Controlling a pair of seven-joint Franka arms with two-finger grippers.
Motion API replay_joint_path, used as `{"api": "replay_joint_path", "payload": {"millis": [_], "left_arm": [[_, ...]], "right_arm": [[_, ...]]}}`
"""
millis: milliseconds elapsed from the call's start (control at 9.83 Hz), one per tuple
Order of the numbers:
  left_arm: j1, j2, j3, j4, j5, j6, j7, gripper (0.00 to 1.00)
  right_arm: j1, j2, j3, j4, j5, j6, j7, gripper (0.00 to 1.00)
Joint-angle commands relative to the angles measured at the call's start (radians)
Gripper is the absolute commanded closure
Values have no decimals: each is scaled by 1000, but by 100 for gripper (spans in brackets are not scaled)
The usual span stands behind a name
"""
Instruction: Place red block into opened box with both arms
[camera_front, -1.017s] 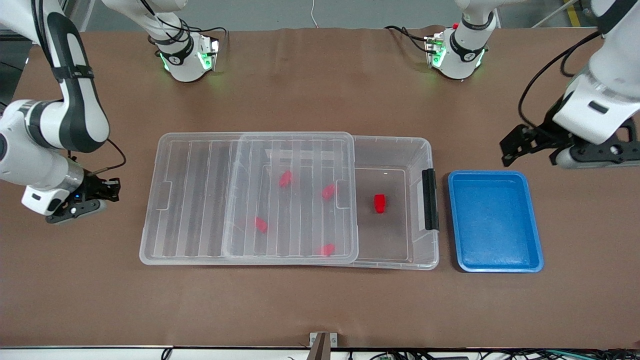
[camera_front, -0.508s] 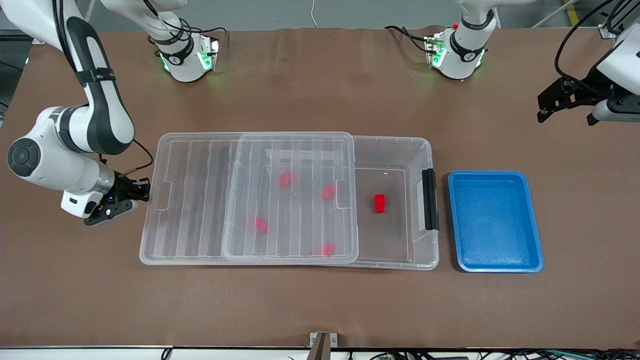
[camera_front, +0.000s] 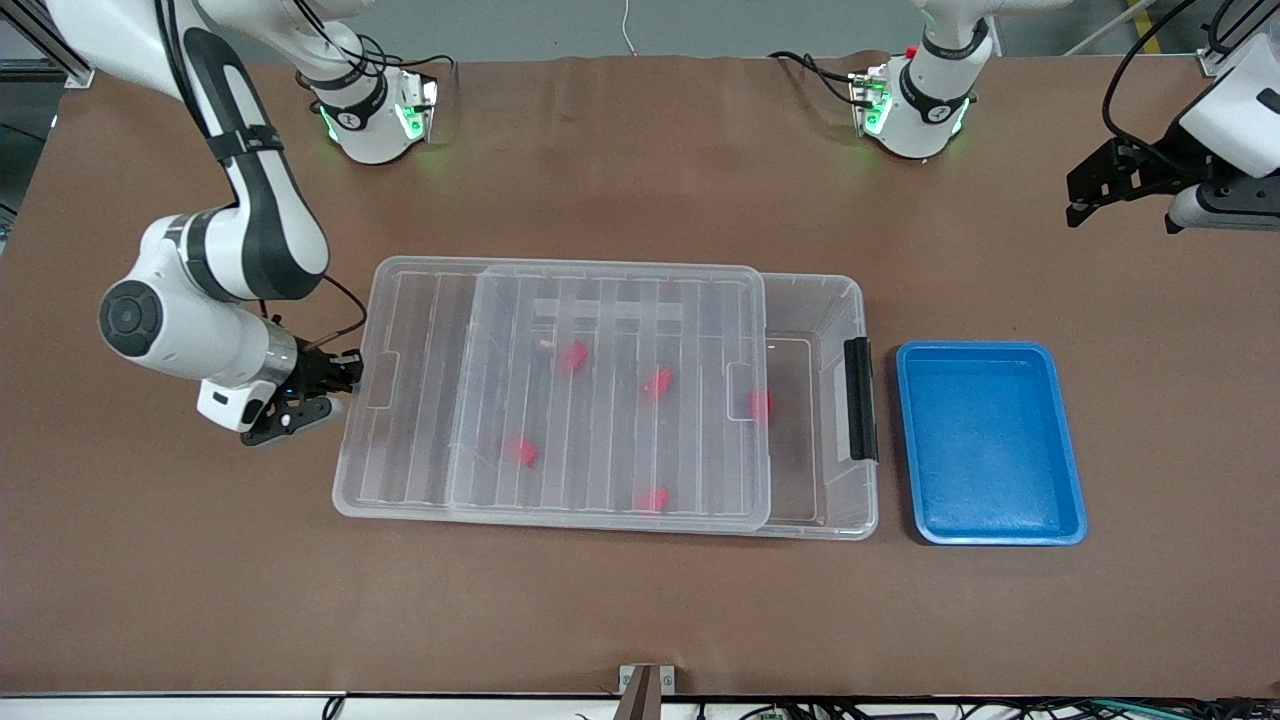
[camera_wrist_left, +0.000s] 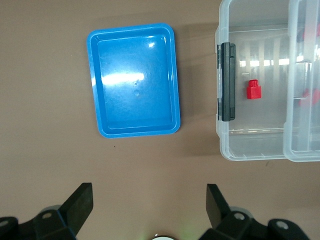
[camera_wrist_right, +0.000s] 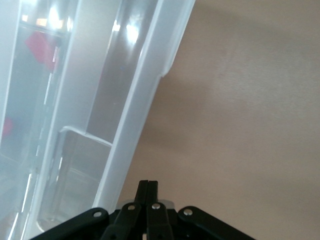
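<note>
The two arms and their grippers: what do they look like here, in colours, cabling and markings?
Both arms are glossy white with black joint bands and round black end caps. Green lights glow at their white bases, and black cables run along the links. The right gripper is black with slim fingers on a white wrist block with a small blue light. The left gripper is black and angular, its fingers wedge-shaped.

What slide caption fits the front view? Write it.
Shut right gripper pushes the lid across the box; open left gripper waits.
</note>
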Motion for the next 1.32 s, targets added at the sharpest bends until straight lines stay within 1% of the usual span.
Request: {"api": "replay_joint_path", "payload": {"millis": [0,610,1119,1220], "left_arm": [[0,-34,4,-75,-14,5,-2,0],[25,-22,11,-65,-14,2,-8,0],[25,-20,13,-64,-9,-1,-12,0],[25,-22,11,-64,-8,-6,-12,0]], "right_arm": [[37,22,0,25,23,0,43,100],[81,48,0,36,25,33,45,100],[84,49,0,39,25,31,45,100],[74,48,-1,55,23,19,46,90]]}}
